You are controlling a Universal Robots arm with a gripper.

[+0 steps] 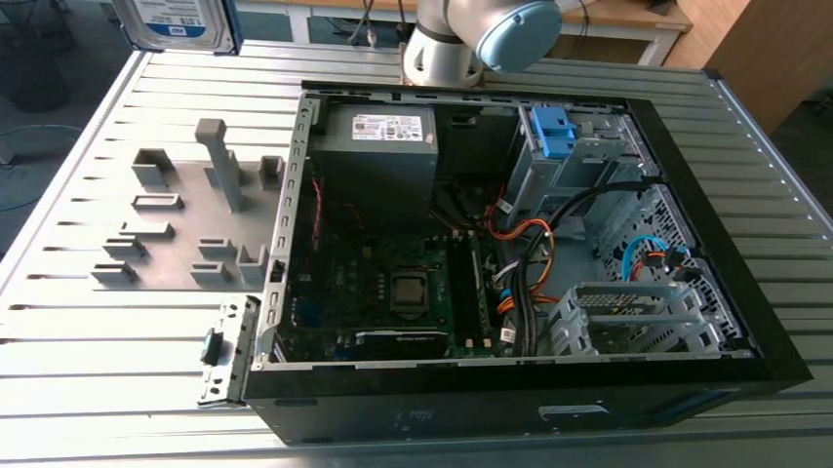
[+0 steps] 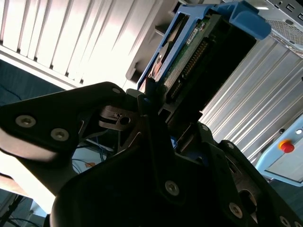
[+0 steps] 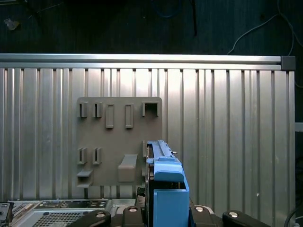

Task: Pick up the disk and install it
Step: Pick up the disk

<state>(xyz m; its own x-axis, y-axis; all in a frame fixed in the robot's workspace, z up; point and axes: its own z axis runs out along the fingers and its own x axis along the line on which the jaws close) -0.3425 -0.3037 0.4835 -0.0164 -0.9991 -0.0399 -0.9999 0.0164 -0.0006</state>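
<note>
Ribbed metal desk (image 1: pixel 131 341) below; the disk (image 1: pixel 176 21) hangs aloft at the exterior view's upper left, clenched edgewise in my tool (image 2: pixel 154 101). My worry: it tilts in that narrow grip, or snags the loose cables (image 1: pixel 528 244) inside the open case (image 1: pixel 521 400), which holds a motherboard (image 1: pixel 390 283), power supply (image 1: pixel 377 146) and blue clip (image 1: pixel 552 136).

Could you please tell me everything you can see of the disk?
The disk is a flat silver metal drive with a white-and-blue label, a blue plastic bracket round its edges and a green circuit board on one face. It hangs clear of the ribbed table, at the exterior view's upper left, clamped in the gripper.
</note>
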